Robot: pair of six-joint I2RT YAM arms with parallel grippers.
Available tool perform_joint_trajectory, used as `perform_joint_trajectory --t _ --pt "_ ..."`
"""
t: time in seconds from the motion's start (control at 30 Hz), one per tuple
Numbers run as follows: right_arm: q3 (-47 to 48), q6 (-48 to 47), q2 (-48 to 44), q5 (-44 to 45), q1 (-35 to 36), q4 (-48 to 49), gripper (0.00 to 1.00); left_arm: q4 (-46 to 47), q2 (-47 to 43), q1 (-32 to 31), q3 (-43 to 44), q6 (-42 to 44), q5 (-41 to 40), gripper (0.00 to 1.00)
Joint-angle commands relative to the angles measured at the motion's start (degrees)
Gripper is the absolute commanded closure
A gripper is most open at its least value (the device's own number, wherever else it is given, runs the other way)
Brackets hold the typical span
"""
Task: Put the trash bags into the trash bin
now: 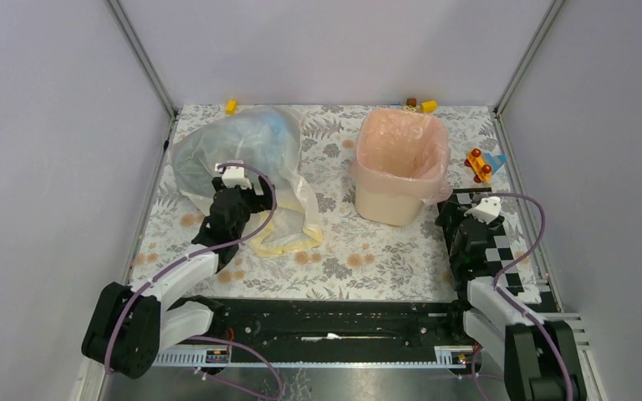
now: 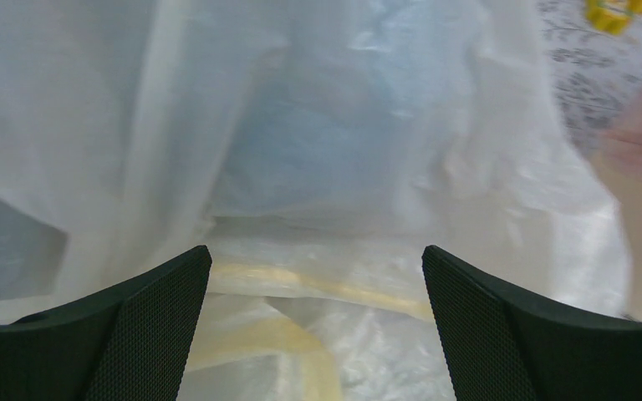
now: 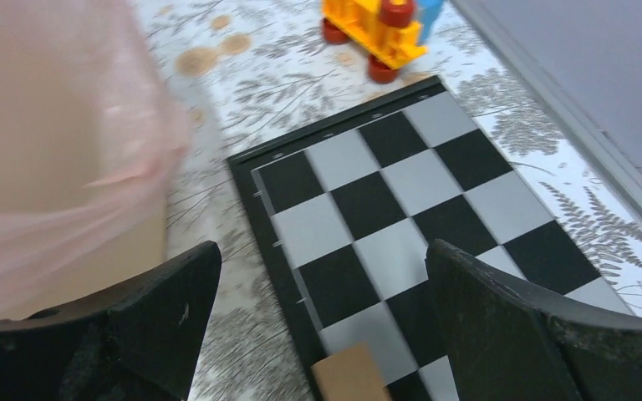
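Note:
The cream-beige trash bin (image 1: 389,203) stands upright at the back right of the floral cloth, with a pale pink trash bag (image 1: 401,138) lining it and folded over its rim. At the back left lies a puffed heap of bluish-clear trash bags (image 1: 234,142), and a pale yellow one (image 1: 288,238) spreads out at its near side. My left gripper (image 1: 251,194) hovers open at the heap's near edge. In the left wrist view the plastic (image 2: 334,142) fills the frame beyond the open left gripper (image 2: 316,276). My right gripper (image 1: 460,210) is open and empty just right of the bin (image 3: 125,259).
A black-and-white checkerboard (image 3: 418,200) lies under the right gripper (image 3: 322,276), with a tan card (image 3: 347,378) on it. A yellow-and-red toy (image 1: 479,164) sits right of the bin. Small blocks (image 1: 418,105) and a yellow block (image 1: 231,106) lie along the back wall.

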Motion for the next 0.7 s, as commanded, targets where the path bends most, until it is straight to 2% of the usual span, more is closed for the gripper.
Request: perform_joint_trajectory --t 0.0,0.1,0.3,0.37,0.4,0.47,0.5,0.57,0.6,0.67 --pt "-4.03 0.15 9.80 -4.04 -4.98 26.61 0.00 6.72 2.69 4.85 -0.86 3.10 -1.96 0.01" --pt "-2.98 -2.02 20.40 -3.28 -5.07 35.82 0.00 11.74 4.73 7.32 -2.88 3.37 -2.04 0.01" --pt "-1.90 -5.39 41.42 -7.75 -5.14 56.97 0.00 13.17 6.87 9.81 -2.04 6.98 -2.59 0.01" --pt "-0.26 -4.83 38.72 -8.20 -5.14 48.32 0.00 17.00 7.90 10.60 -4.00 9.28 -2.71 0.01" --pt "1.93 -4.54 37.75 -8.37 -5.17 42.78 0.00 21.77 8.89 11.10 -6.16 10.72 -2.34 0.01" --pt "6.91 -5.54 39.83 -9.07 -5.18 37.57 0.00 30.82 12.18 13.15 -10.18 11.34 -0.21 0.01" --pt "7.24 -5.19 39.30 -9.08 -5.18 35.65 0.00 32.58 13.79 14.04 -10.54 11.24 0.97 0.01" --pt "6.20 -5.05 38.50 -8.79 -5.23 36.43 0.00 29.88 16.42 15.11 -8.03 11.46 1.97 0.01" --pt "6.44 -5.52 39.64 -8.96 -5.21 38.13 0.00 31.13 17.74 15.51 -7.51 12.25 2.50 0.01" --pt "7.08 -5.08 38.89 -8.93 -5.25 35.41 0.00 34.26 19.65 15.99 -7.86 12.93 2.94 0.01"
